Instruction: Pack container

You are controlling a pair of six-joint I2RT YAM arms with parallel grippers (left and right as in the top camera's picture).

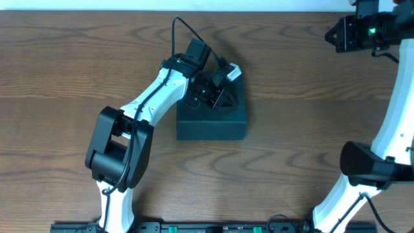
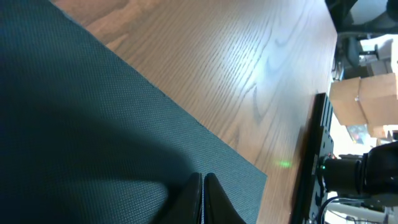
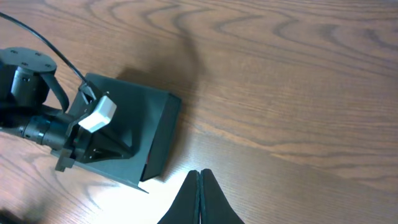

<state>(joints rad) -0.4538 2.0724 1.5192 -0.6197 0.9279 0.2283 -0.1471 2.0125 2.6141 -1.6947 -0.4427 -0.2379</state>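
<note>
The container (image 1: 213, 123) is a dark teal-black rectangular box at the middle of the wooden table, its lid down. My left gripper (image 1: 220, 98) rests on the near right part of its lid, fingers shut and empty. In the left wrist view the shut fingertips (image 2: 204, 180) lie right over the textured teal lid (image 2: 93, 124). My right gripper (image 3: 199, 177) is shut and empty, held high at the far right of the table (image 1: 339, 33). In the right wrist view the box (image 3: 146, 124) lies below with the left gripper on it.
The wooden table (image 1: 310, 116) surrounds the box. A black rail (image 1: 213, 226) runs along the front edge with both arm bases. Cardboard boxes (image 2: 367, 99) stand beyond the table in the left wrist view.
</note>
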